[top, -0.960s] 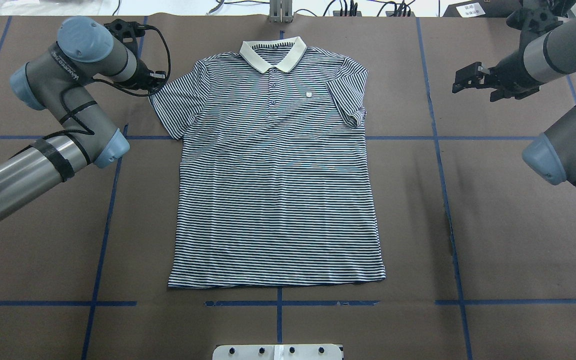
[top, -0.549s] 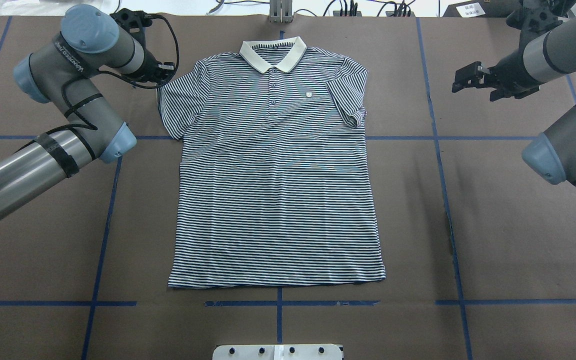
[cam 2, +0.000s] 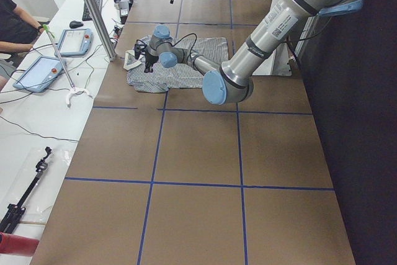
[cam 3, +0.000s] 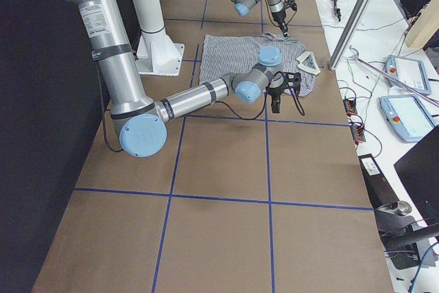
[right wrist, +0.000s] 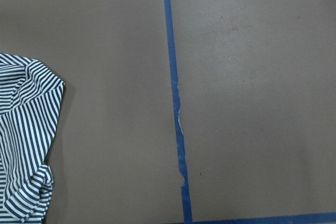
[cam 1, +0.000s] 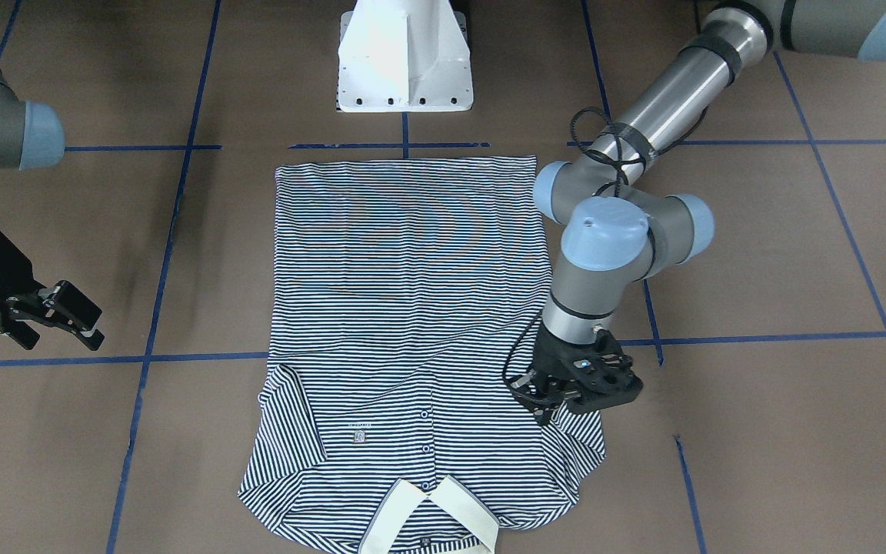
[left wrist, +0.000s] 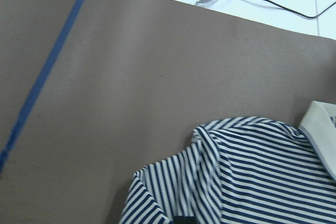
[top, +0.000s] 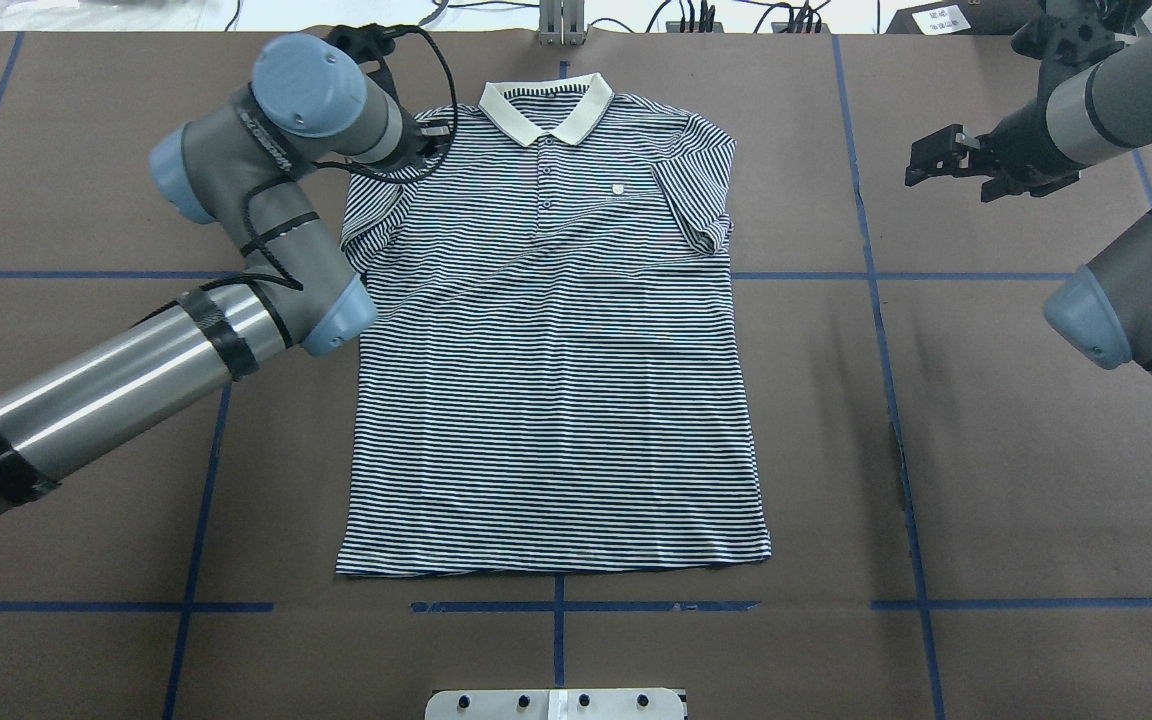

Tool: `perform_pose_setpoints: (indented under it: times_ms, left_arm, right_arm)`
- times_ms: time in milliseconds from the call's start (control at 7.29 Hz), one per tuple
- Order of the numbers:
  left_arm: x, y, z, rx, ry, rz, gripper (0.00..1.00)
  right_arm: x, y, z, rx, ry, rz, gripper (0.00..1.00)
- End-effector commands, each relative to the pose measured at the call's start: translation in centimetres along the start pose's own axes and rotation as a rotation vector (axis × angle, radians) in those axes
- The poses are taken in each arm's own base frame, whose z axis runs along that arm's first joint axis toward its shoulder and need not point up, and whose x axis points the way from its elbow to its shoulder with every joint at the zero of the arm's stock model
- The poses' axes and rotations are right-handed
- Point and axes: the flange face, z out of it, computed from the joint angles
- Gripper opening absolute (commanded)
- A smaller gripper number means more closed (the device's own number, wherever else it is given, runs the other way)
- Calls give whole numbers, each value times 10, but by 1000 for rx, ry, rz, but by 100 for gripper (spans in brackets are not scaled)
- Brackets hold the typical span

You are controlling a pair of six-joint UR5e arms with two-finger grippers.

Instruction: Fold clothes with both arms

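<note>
Polo shirt (top: 556,380) flat on tabletop (top: 986,450); sleeve (top: 376,215) dragged inward since last look. Your left pincer (cam 1: 547,408) clamps it, fingertips hidden overhead. Right pincer (top: 926,160) unmoved, spread wide, well apart.

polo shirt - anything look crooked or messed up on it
Mostly flat and straight, but both sleeves are off. The sleeve at the left gripper is bunched inward onto the polo shirt, and the opposite sleeve is folded inward on top of it.
</note>
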Motion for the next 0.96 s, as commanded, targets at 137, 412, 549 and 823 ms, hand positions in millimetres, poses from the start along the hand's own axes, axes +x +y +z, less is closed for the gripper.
perform_pose_setpoints:
  times_ms: [137,412,549,823]
  left_arm:
    - [32,-1,25,25,-24,7,0]
    - [17,-6,20,26,-26,72,3]
    - [-20,4,12,27,-17,97,17]
    - [-47,13,15,7,-78,116,34]
  right_arm:
    - [0,-2,1,1,2,-11,100]
    - [0,-2,1,1,1,-12,100]
    - [-1,-2,1,2,0,-13,100]
    - [-3,-2,0,2,-3,-15,100]
